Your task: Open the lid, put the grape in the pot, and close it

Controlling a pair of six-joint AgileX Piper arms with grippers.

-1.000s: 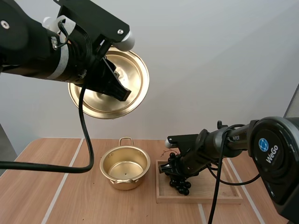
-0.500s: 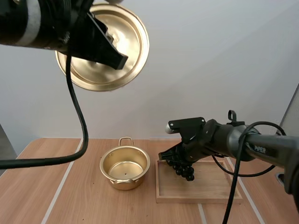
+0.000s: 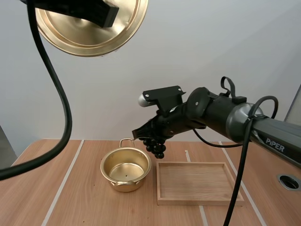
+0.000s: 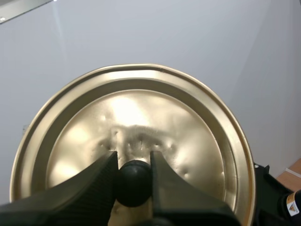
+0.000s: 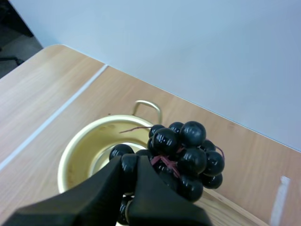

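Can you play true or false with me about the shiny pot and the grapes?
1. The left gripper pinches the lid by its black knob. True.
2. The grapes lie in the wooden tray. False: the right gripper holds them up in the air, near the rim of the pot, and the tray is bare.
3. The pot has its lid on. False: the pot is open with nothing inside, and the lid is held high above it.
4. In the high view, the pot stands on the table to the left of the tray. True.
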